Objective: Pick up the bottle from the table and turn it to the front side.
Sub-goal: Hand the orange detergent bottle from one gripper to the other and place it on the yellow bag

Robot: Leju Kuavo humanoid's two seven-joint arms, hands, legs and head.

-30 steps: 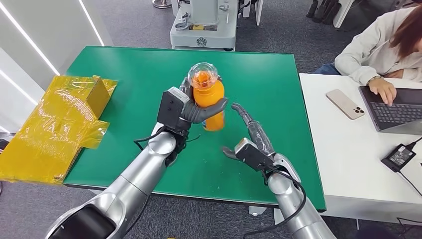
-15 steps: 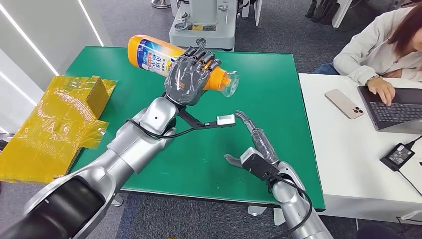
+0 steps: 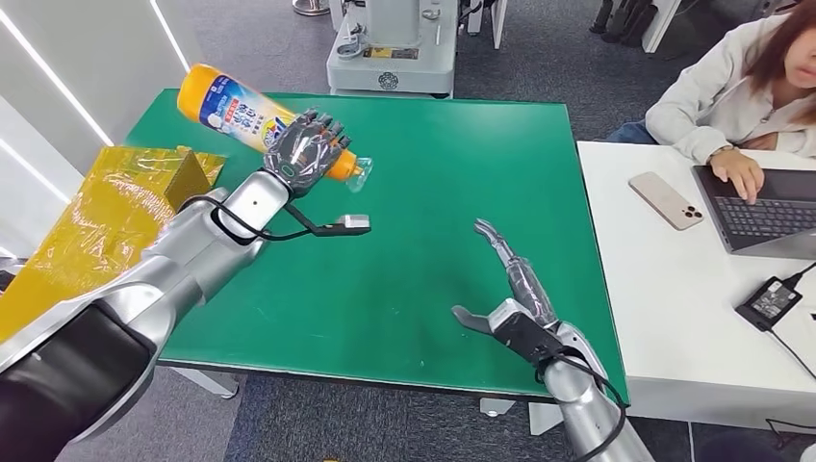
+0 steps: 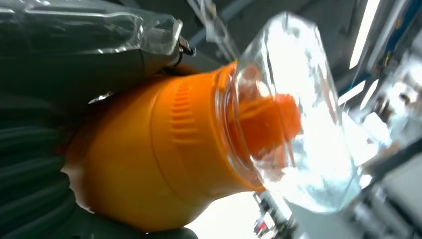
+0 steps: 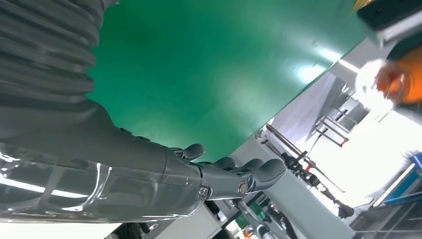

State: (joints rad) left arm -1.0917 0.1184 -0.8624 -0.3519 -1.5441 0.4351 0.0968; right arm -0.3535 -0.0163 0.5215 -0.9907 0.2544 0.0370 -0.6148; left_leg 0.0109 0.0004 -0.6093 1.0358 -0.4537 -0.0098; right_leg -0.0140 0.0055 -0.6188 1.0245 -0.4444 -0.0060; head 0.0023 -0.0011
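Since 0.5 s ago, bottle [image 3: 252,113] and left hand [image 3: 306,149] have swung toward the upper left of the frame, fingers [image 3: 322,126] clamped round its orange body, label up, cap lower right. Keep rolling slowly, grip firm. Right hand [image 3: 517,300] hovers over the green tabletop [image 3: 452,173], fingers apart.

green table [image 3: 462,192], white desk [image 3: 664,289] beside it (phone [image 3: 668,201], laptop [image 3: 760,207], charger [image 3: 773,302])
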